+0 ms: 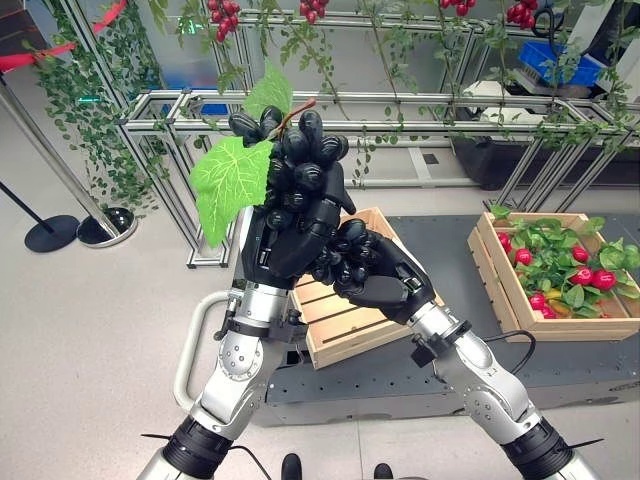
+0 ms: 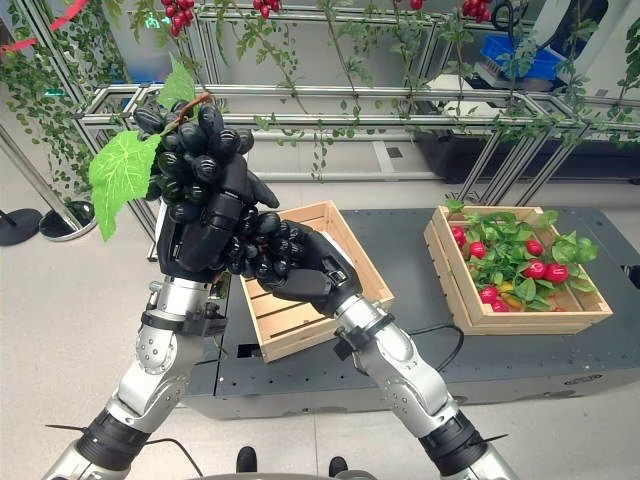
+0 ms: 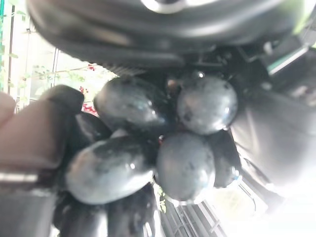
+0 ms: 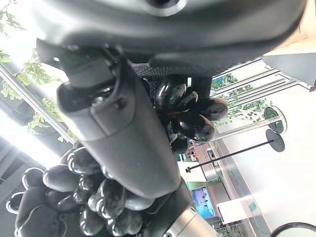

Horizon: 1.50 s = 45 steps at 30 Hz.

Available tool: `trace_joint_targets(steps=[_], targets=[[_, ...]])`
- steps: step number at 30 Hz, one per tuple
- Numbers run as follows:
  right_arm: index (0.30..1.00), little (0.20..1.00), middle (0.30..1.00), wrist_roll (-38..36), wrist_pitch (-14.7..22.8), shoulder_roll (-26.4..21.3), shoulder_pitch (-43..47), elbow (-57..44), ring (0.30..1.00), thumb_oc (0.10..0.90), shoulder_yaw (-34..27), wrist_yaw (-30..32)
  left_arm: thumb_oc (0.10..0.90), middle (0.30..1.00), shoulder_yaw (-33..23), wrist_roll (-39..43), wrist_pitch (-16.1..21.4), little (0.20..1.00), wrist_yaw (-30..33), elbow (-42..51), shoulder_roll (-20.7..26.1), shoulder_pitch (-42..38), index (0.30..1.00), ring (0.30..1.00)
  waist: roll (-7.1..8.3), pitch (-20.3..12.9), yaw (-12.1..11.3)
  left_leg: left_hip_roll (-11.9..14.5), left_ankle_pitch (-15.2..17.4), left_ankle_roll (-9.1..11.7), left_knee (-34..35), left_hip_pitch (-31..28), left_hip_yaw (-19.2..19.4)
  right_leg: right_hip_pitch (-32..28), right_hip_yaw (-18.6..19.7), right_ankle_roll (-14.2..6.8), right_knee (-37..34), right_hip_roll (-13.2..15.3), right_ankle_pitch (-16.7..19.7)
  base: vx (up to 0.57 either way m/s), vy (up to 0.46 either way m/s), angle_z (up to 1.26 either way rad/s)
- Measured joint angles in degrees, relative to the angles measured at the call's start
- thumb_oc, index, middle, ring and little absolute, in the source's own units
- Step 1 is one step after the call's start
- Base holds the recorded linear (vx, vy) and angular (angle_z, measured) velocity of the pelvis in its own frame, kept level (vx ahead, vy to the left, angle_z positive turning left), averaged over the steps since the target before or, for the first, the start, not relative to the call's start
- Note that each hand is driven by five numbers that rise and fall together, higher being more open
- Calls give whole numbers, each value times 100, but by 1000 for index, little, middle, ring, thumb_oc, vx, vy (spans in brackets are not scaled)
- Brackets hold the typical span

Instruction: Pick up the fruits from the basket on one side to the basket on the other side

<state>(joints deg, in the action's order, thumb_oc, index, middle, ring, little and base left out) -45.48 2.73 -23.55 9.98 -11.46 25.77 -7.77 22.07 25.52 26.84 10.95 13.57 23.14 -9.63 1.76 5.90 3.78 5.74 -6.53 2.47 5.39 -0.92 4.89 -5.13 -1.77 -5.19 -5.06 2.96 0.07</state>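
- Gripping a bunch of dark grapes (image 1: 300,150), the left hand (image 1: 290,225) has its fingers curled round the fruit; left wrist view shows the glossy grapes (image 3: 163,143) pressed tight against palm and thumb, so grasp looks firm.
- Right hand (image 1: 365,270) sits just at 4 o'clock of the left one, touching it; fingers look curled round the lower part of the same bunch. Right wrist view shows dark grapes (image 4: 192,123) past the fingers – my read: both hands share the hold, poss. a handover, but which way I can't tell.
- Green leaves (image 1: 232,180) stick out of the bunch at 9 o'clock, a second leaf at 12, w/ a brown stem (image 1: 297,108) poking up beside it.
- Bunch is held up high, well above both crates, not in either.
- Below/behind the hands: wooden crate (image 2: 300,315) on the dark platform (image 2: 420,375); the slats that show are bare, no fruit seen inside, though hands cover part of it.
- At 3 o'clock, well apart: second crate (image 1: 600,325) packed w/ red fruits (image 1: 603,279) & green leaves.
- Progress, judged: early. One item is mid-air; near crate appears to have received nothing yet; full crate has plenty left. If the move goes full → bare crate, this bunch needs lowering into the near crate, then the red fruits follow one by one.
- Risk: leaf/stem snagging fingers on release.
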Motion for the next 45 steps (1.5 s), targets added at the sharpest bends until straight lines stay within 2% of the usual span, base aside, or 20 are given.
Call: trace_joint_targets(steps=[4,5,6,14,19,23,29,41,45], targets=[[300,300,300,5,0,18,-14,0,300,400,-7,-1,400,300,0,-2,-3,300,65,0,2,1,300,300,0,0,2,0,0,0,0,0,1,1,1,0,0,0,0,0,0,0],[385,385,385,5,0,17,-15,-1,385,456,-7,-2,400,300,0,-2,-3,300,72,0,2,1,300,300,0,0,3,0,0,0,1,0,1,1,1,0,0,0,0,0,0,0],[900,900,900,7,0,14,-21,-1,900,800,-13,-11,400,300,-1,-4,-3,300,78,-1,2,1,300,300,0,0,3,0,1,-2,3,1,1,2,1,0,0,0,0,0,0,0],[900,900,900,2,0,-71,-60,-4,900,800,-89,-340,400,300,-132,-6,-3,300,258,-1,10,1,300,300,0,0,1,1,2,-2,2,4,1,5,2,0,0,0,0,0,0,0],[900,900,900,-11,1,-179,-67,-23,900,800,-234,-545,400,300,-495,-49,-2,300,565,-1,8,1,300,300,-1,0,2,2,3,-2,8,9,-1,8,1,0,0,0,0,0,0,0],[900,900,900,-25,1,-193,-105,-77,900,800,-576,-704,400,300,-880,-52,-2,300,805,-1,-1,1,300,300,-1,0,4,1,3,-2,8,29,-4,27,-2,0,-1,0,0,0,0,0],[900,900,900,-226,0,-274,-134,-263,900,800,-757,-978,400,300,-1159,-63,-1,300,941,-2,-4,1,300,300,-1,0,4,-1,-10,17,-25,59,-9,53,-6,0,0,0,0,0,0,0],[900,900,900,-226,0,-100,-134,-419,900,800,-745,-989,400,300,-1105,-40,-11,300,860,-3,-224,1,300,300,-1,0,4,-1,-10,17,-26,60,-11,54,-7,0,-1,0,-1,0,0,0],[900,900,900,-223,0,6,-121,-475,900,800,-706,-989,400,300,-908,8,-26,300,762,-5,-224,1,300,300,-1,0,-7,-2,-10,17,-26,60,-10,53,-6,0,-1,0,-1,0,0,0]])
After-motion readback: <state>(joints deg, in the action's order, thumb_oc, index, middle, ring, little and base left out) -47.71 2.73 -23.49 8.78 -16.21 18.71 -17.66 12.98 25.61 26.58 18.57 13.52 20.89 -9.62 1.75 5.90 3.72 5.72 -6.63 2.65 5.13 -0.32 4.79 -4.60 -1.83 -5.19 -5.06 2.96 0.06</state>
